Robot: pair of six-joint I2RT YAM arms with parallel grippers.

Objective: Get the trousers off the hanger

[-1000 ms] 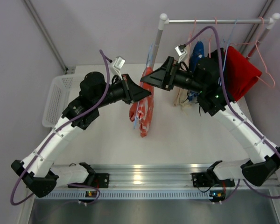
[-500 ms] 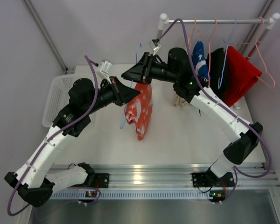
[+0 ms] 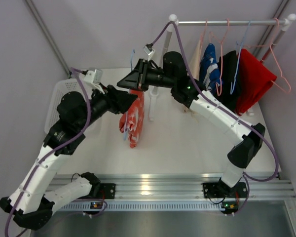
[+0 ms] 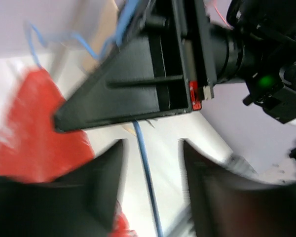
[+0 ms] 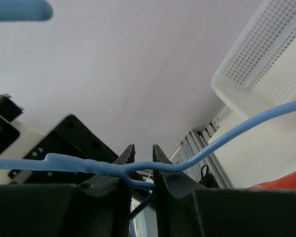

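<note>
Two grippers meet at one blue hanger (image 5: 227, 136). The right gripper (image 5: 142, 150) is clamped on its wire. The left gripper (image 4: 153, 148) is spread apart with the wire running between its fingers, gripping nothing. The orange-red trousers (image 3: 133, 118) hang from that hanger above the table (image 3: 187, 143), left of the rack (image 3: 227, 22) carrying the other trousers (image 3: 254, 76).

Pale lilac walls (image 3: 89, 29) on three sides. White surface (image 3: 187, 143) under soft even light, edged in front by an aluminium rail (image 3: 153, 180). Clothes rack (image 3: 264, 21) at rear right, white perforated basket (image 3: 57, 106) at left edge.
</note>
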